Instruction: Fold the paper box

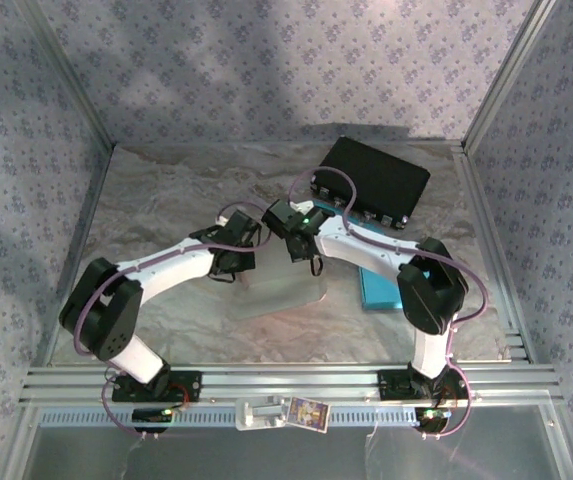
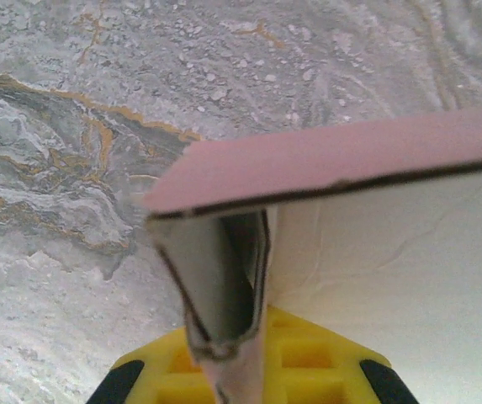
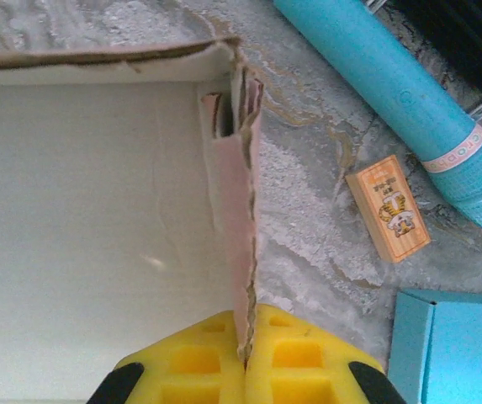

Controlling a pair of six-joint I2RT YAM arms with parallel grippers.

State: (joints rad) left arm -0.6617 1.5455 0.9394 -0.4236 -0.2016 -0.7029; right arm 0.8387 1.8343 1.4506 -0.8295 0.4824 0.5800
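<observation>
Your box [image 1: 280,292] sits at the middle of the counter [image 1: 161,205], pale and open-topped, right where both arms meet. Your left hand [image 1: 234,262] is at its 10 o'clock corner. Your right hand [image 1: 298,245] is toward its 12 o'clock side, though the top view is too soft to tell exactly which wall it has. The two hands are close beside each other.

From the left wrist, your left hand [image 2: 228,370] is clamped on a folded flap at a corner of the box [image 2: 350,156]. The yellow pads [image 2: 308,362] pinch the grey-white card. The pink outer face runs off toward 3 o'clock, with the white inside just below it.

From the right wrist, your right hand [image 3: 245,362] is pressed together on an upright side wall of the box [image 3: 81,210]. The thin pink card rises toward 12 o'clock from between the pads [image 3: 190,362]. The white floor lies at 9 o'clock of that wall, and another wall crosses at 11 o'clock.

Outside that wall, a small printed orange block [image 3: 389,208] lies at 3 o'clock. A blue tube [image 3: 392,84] runs at 1 o'clock, and a blue carton [image 3: 451,345] sits at 5 o'clock.

In the top view, a black case [image 1: 371,185] lies at 1 o'clock of the box. The blue carton [image 1: 376,287] is at 3 o'clock, partly under the right arm.
</observation>
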